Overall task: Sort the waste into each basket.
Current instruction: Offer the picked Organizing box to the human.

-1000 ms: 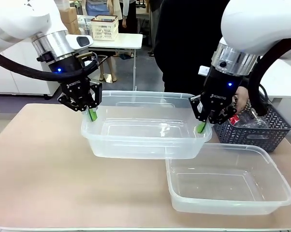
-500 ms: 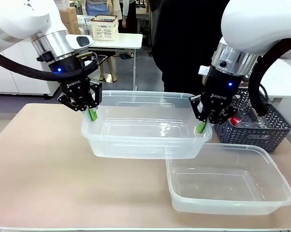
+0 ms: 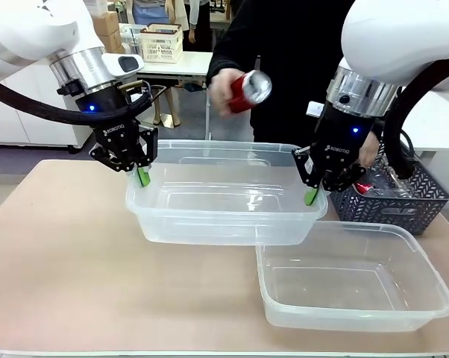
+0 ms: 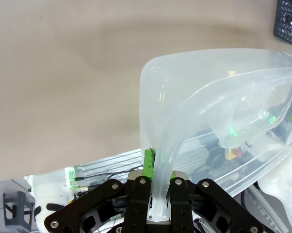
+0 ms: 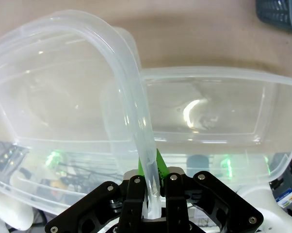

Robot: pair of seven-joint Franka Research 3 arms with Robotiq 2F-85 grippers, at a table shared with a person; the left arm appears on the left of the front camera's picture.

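Clamped at opposite rims between left gripper (image 3: 142, 176) and right gripper (image 3: 311, 195) fingers: raised clear tub (image 3: 209, 224); below right fingers, second clear tub (image 3: 344, 317); above, red can (image 3: 250, 89) in person's hand (image 3: 221, 91); beside, lattice basket (image 3: 403, 209) holding waste (image 3: 364, 186).

Rear tub (image 3: 209, 224) left of front tub (image 3: 336, 319)

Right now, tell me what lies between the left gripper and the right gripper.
In the front view, the raised clear tub spans the gap, empty; the left gripper pinches its rim at one end, the right gripper at the other.
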